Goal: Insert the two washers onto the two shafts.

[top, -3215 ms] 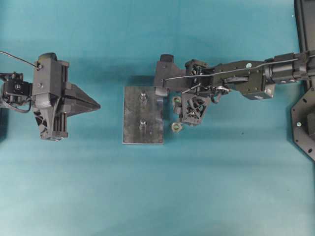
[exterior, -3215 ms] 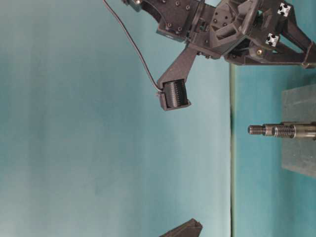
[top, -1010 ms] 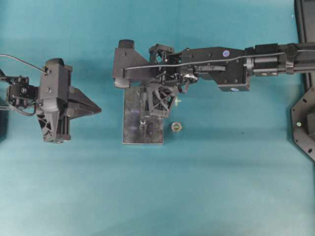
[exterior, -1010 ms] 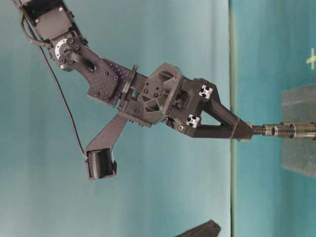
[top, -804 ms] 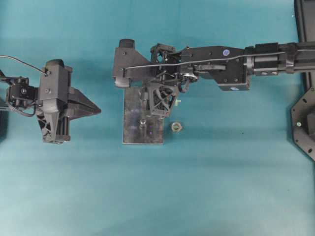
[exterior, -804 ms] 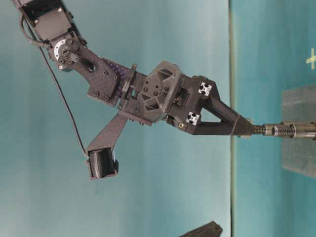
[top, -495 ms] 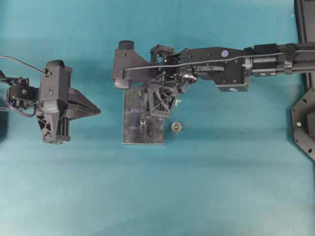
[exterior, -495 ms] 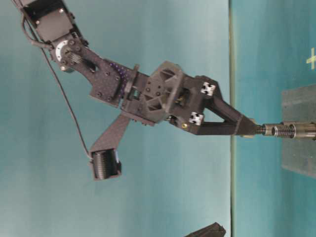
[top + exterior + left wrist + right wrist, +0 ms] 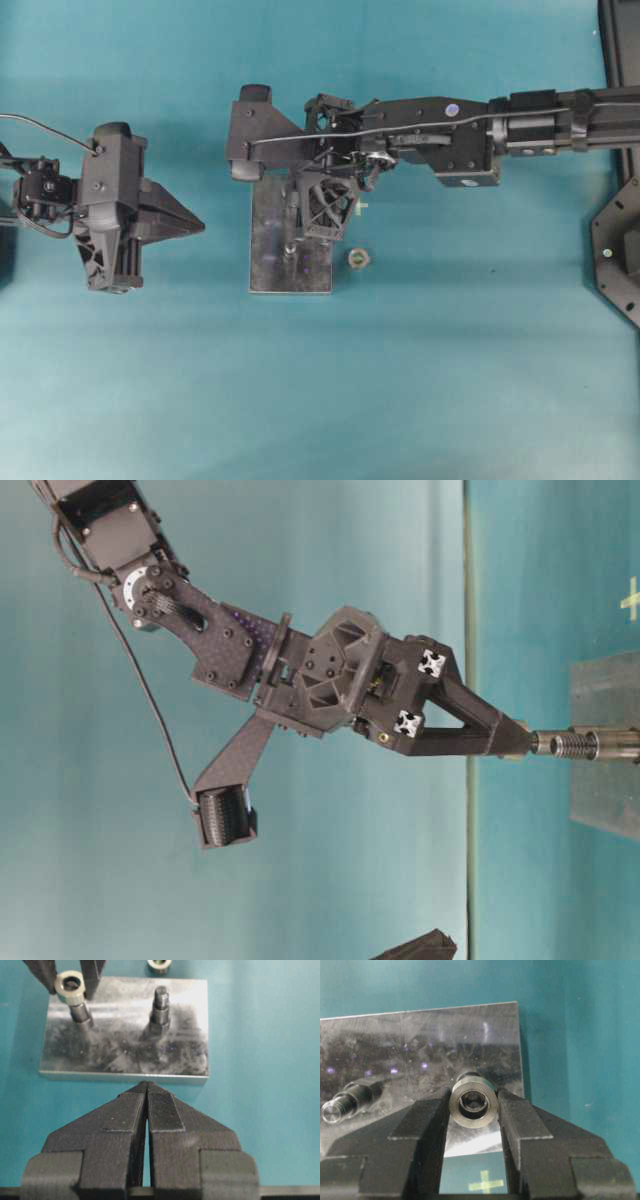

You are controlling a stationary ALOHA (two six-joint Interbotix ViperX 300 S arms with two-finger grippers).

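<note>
A silver washer (image 9: 473,1101) is pinched between the fingers of my right gripper (image 9: 473,1091), which is shut on it. The washer sits over the tip of the far threaded shaft (image 9: 80,1010) on the steel plate (image 9: 125,1055). In the left wrist view the washer (image 9: 69,987) caps that shaft, with a dark fingertip on each side. The table-level view has the right gripper (image 9: 520,742) tip against the shaft (image 9: 580,745) end. A second, bare shaft (image 9: 289,250) stands nearer the plate's front. My left gripper (image 9: 200,226) hangs shut and holds nothing, left of the plate (image 9: 270,265).
A small nut (image 9: 358,257) lies on the teal table just right of the plate. A yellow cross mark (image 9: 485,1183) is on the table below the right gripper. Black fixtures (image 9: 615,250) stand at the right edge.
The right gripper has gone up and across with the washer, from the table to over the shaft's end. The left arm has shifted slightly.
</note>
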